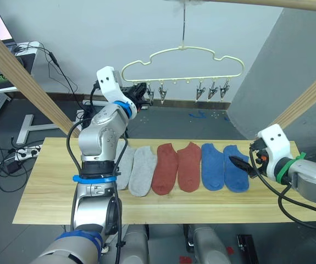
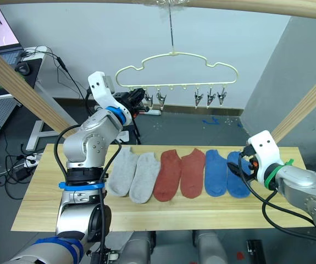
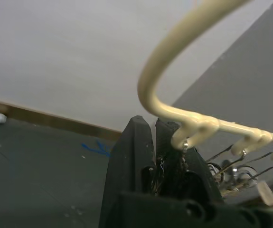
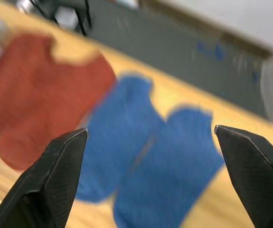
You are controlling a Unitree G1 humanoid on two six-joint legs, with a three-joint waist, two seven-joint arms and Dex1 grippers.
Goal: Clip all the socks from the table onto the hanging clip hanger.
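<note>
Six soft ankle socks (image 1: 188, 166) lie side by side, toes toward six o'clock, on our long grained light-wood table (image 1: 48, 187). Our left gripper (image 1: 140, 92) pinches a clip of the wavy cream wire hanger (image 1: 182, 58) at twelve o'clock; our right gripper (image 4: 150, 142) gapes empty over the blue socks.

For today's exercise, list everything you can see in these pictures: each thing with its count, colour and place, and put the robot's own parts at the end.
Grey socks: two, light grey, flat on the table at the robot's left end of the row.
Red socks: two, rust-red, middle of the row.
Blue socks: two, blue, at the robot's right end of the row.
Table: one, light yellowish wood, under the socks.
Clip hanger: one, cream-yellow, hanging above and behind the table, no sock on it.
Clips: small metal ones hanging along the hanger's lower bar.
Left gripper: black fingers shut at the hanger's left-end clip.
Right gripper: black fingers open, above the blue socks.
</note>
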